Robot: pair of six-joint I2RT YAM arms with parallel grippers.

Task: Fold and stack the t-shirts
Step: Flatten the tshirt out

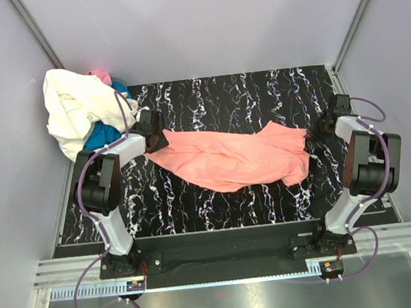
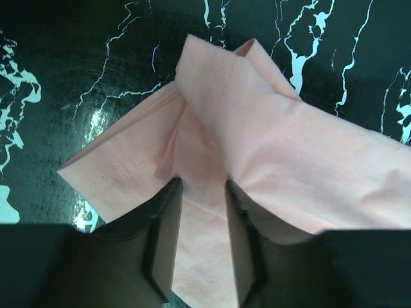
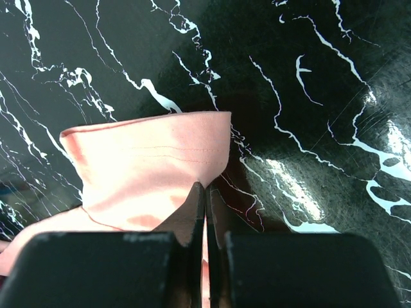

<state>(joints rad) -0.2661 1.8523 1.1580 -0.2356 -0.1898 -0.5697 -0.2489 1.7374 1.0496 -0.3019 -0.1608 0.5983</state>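
A salmon-pink t-shirt [image 1: 235, 157] lies spread and rumpled across the middle of the black marbled table [image 1: 257, 90]. My left gripper [image 1: 158, 139] sits at the shirt's left end. In the left wrist view the left gripper [image 2: 202, 183] has its jaws partly apart, astride a fold of the salmon-pink cloth [image 2: 257, 135] that puckers at the tips. My right gripper [image 1: 319, 129] is at the shirt's right end. In the right wrist view the right gripper [image 3: 205, 186] is shut on the hemmed edge of the pink cloth [image 3: 148, 167].
At the back left corner lies a pile: a cream-white t-shirt [image 1: 76, 109] over a bright blue one [image 1: 101, 135], with a bit of hot pink [image 1: 98, 75] behind. Grey walls close in on both sides. A metal rail [image 1: 223, 255] runs along the near edge.
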